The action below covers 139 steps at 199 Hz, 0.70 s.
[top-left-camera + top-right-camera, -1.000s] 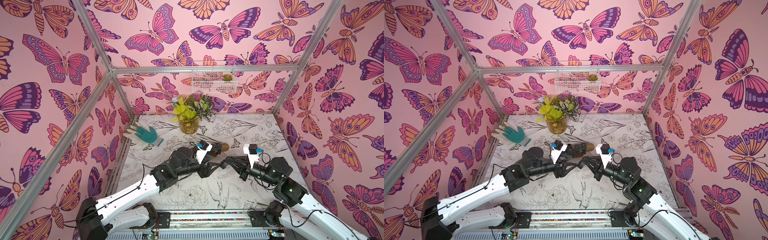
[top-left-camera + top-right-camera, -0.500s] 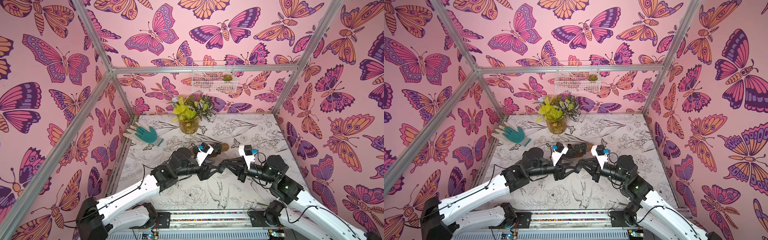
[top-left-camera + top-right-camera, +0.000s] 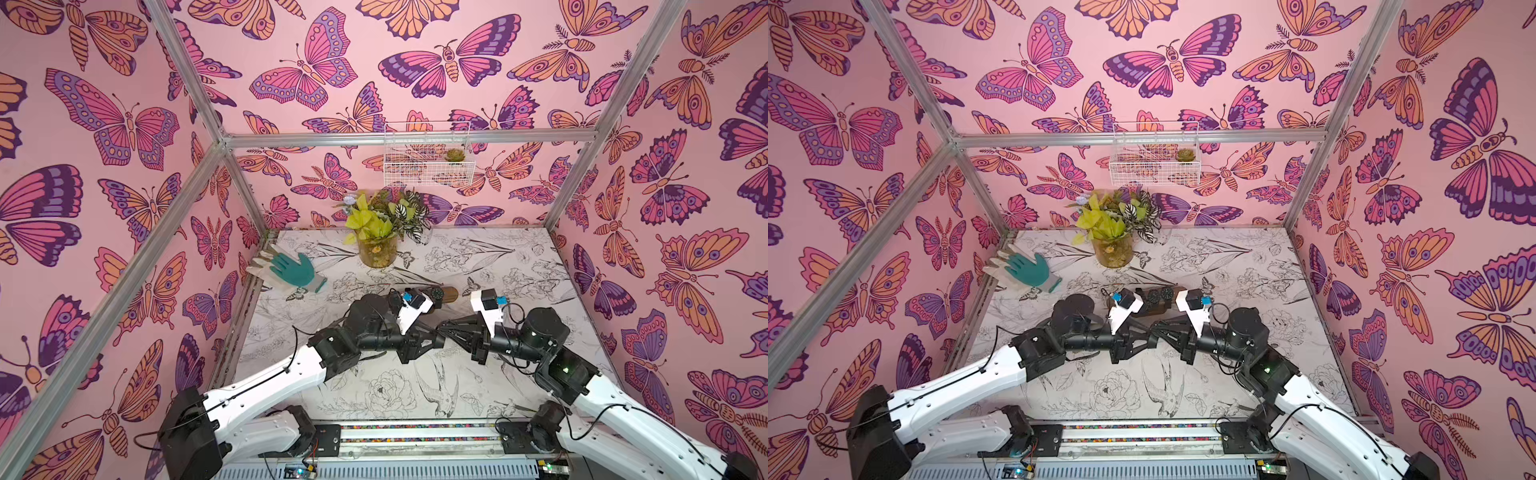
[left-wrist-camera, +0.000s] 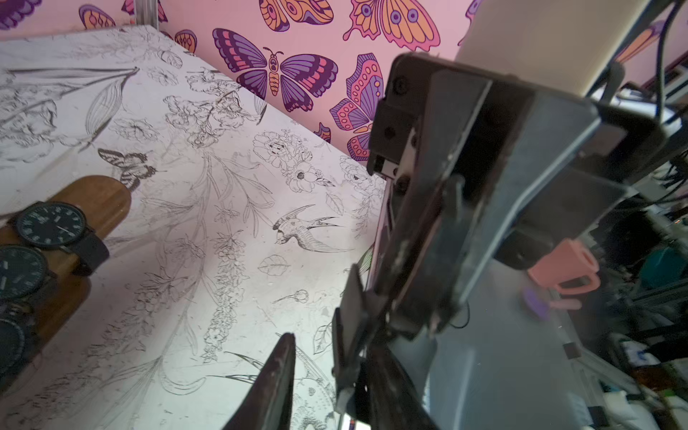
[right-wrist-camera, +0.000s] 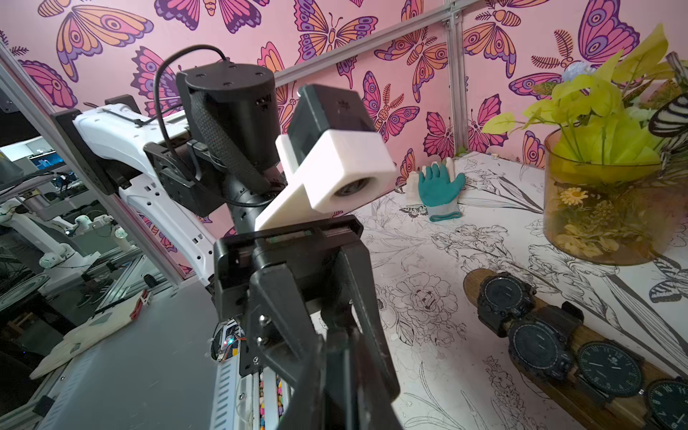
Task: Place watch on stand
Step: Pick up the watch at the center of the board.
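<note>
In both top views the left gripper [image 3: 434, 338] and the right gripper [image 3: 446, 328] now meet tip to tip. They are over the middle of the white table with drawn flowers [image 3: 519, 266]. A second ago there was a gap between them. The right arm has swung in toward the left one. Just behind the tips sits the long brown wooden stand [image 3: 451, 294], with round black watches [image 3: 1153, 296] on it. The stand, the green and white glove [image 3: 291, 270] and the glass pot of yellow leaves [image 3: 377, 253] have not moved.

The left wrist view shows the right gripper's two fingers [image 4: 417, 242] pressed flat together. One left finger [image 4: 279, 372] stands a little apart from their tip, so the left gripper is partly open. I cannot tell if anything thin is pinched there.

The right wrist view shows four watches [image 5: 540, 346] in a row on the stand [image 5: 472, 283]. The stand lies on the table near the pot [image 5: 603, 231].
</note>
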Motion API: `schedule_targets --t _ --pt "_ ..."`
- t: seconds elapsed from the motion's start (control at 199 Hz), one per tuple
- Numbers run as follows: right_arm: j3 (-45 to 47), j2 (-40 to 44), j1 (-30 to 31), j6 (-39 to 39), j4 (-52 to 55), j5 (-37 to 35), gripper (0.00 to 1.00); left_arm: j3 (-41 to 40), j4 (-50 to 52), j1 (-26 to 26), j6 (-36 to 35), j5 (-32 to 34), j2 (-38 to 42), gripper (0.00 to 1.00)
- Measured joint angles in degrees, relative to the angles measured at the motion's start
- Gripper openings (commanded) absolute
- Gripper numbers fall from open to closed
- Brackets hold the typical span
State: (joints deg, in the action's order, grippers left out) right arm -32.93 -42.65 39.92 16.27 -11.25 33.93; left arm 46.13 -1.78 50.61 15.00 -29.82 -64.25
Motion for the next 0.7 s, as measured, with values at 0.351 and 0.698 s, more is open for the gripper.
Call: schedule_targets --t 0.351,0.698 --pt "0.00 -0.48 0.09 0.39 1.11 -3.93 0.32 0.00 -0.11 0.02 -0.74 3.06 0.02 0.05" --pt "0.07 4.31 0.09 5.16 5.42 -19.63 0.82 0.00 2.80 0.04 -0.85 20.65 1.16 0.04"
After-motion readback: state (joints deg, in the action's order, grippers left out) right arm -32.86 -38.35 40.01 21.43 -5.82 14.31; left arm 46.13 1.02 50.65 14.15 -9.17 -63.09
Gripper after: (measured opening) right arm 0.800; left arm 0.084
